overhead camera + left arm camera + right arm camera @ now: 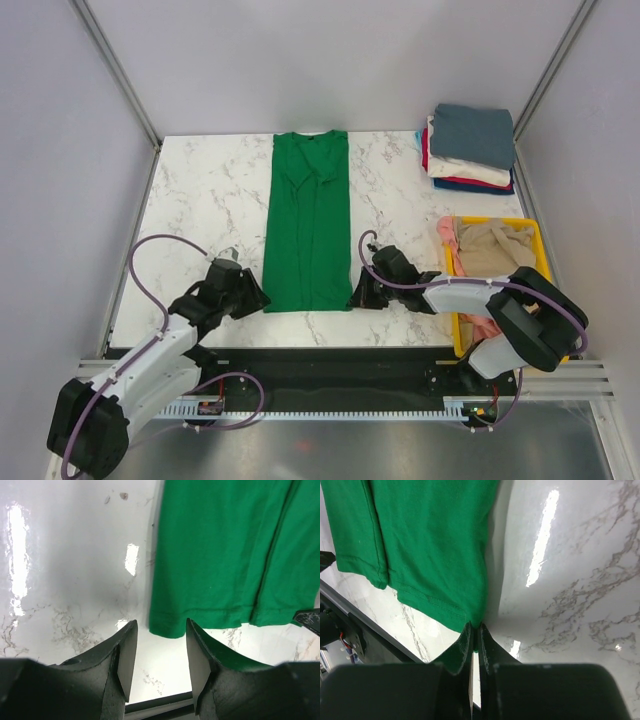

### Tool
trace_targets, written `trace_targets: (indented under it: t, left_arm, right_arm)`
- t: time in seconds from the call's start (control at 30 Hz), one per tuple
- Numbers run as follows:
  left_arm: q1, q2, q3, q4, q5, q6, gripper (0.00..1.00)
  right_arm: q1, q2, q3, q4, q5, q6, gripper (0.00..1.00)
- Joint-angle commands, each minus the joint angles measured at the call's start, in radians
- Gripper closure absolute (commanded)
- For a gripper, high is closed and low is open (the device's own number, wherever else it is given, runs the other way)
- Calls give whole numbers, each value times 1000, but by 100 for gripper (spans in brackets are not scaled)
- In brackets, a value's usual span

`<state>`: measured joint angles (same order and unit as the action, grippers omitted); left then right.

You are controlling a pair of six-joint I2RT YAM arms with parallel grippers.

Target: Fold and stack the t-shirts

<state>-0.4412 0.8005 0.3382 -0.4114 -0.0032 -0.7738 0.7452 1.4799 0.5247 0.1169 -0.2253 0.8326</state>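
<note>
Right hand pinches one hem corner of the green t-shirt; left hand, half-open, lines up on the other, likely for a two-handed fold.

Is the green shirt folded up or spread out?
Partly folded: the green t-shirt lies as a long narrow strip, sides folded inward.

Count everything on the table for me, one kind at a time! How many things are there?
green t-shirt: 1
pile of folded shirts: 1
yellow bin with crumpled clothes inside: 1
robot hands, the left hand and the right hand: 2
Total: 5
</note>
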Motion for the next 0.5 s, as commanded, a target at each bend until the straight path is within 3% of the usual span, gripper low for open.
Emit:
trace_targets:
  t: [0.0, 0.2, 0.47]
  left_arm:
    - [-8, 17, 19, -15, -43, -45, 49]
    - [-17, 39, -37, 92, -11, -62, 50]
    - [-39, 86, -76, 151, 16, -76, 60]
  right_arm:
    - [-18, -4, -38, -91, 50, -52, 93]
    - [-24, 3, -43, -86, 47, -55, 94]
    - [-30, 3, -51, -85, 49, -58, 94]
